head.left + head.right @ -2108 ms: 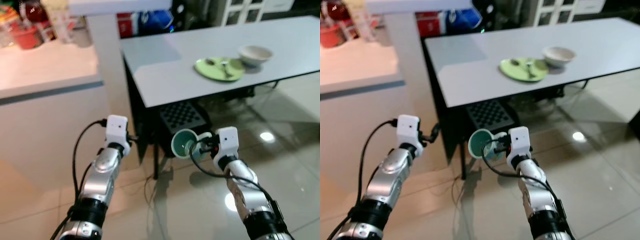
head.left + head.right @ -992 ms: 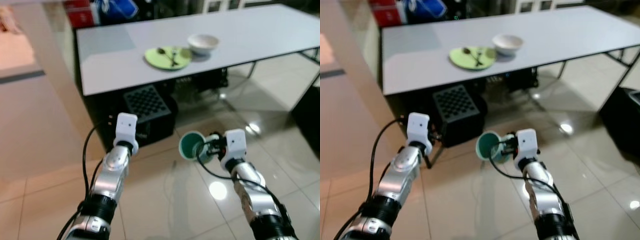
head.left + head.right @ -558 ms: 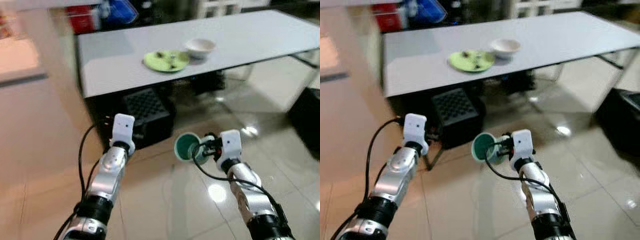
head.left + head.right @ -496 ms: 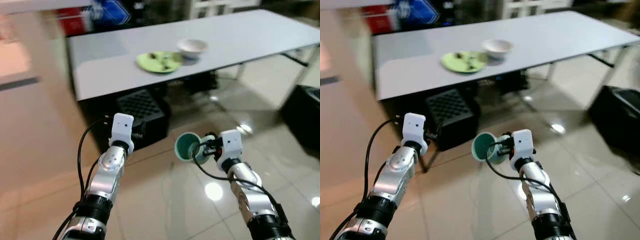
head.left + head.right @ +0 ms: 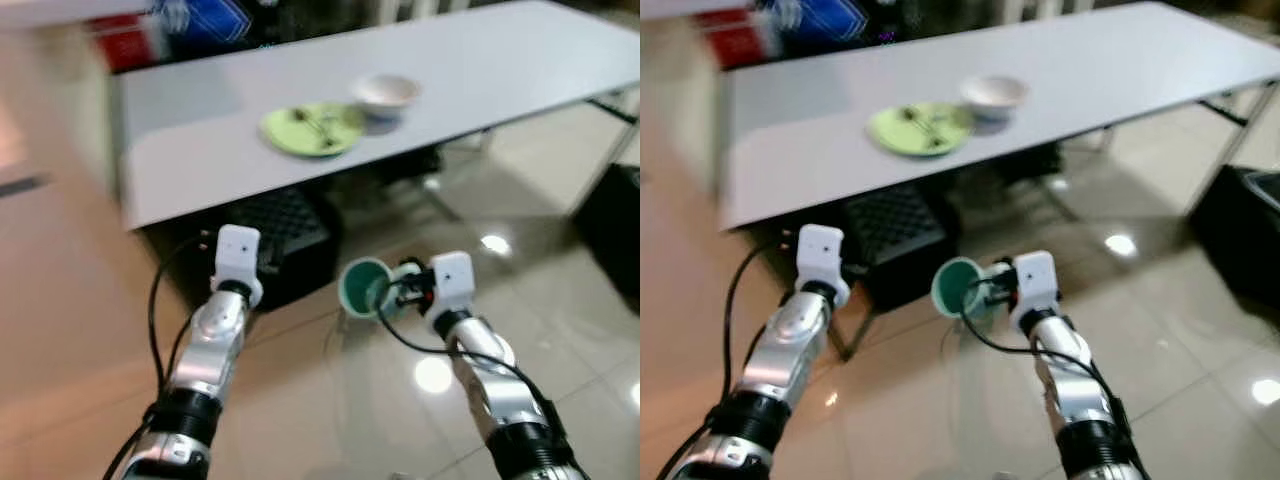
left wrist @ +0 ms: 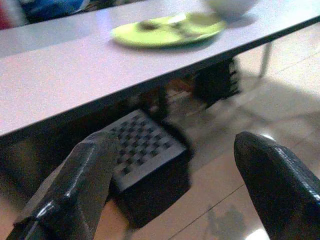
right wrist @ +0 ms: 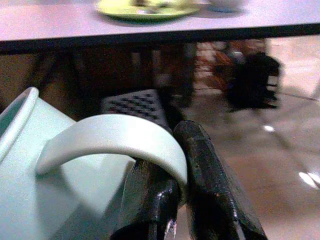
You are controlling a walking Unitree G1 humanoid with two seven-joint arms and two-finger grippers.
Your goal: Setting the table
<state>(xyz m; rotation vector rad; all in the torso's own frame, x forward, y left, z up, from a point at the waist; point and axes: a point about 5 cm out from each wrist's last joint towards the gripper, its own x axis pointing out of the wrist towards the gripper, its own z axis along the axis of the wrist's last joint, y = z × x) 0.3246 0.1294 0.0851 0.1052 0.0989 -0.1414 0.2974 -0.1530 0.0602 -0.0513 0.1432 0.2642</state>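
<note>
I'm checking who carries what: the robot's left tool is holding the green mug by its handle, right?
No, it's the right tool that is shut on the green mug, pinching its handle, as the right wrist view shows. The left tool is open and holds nothing.

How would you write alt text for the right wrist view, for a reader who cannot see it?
The right end effector pinches the handle of a pale green mug between its black fingers, close to the camera. Beyond it stands a grey table bearing a green plate, with a black perforated crate on the floor beneath.
</note>
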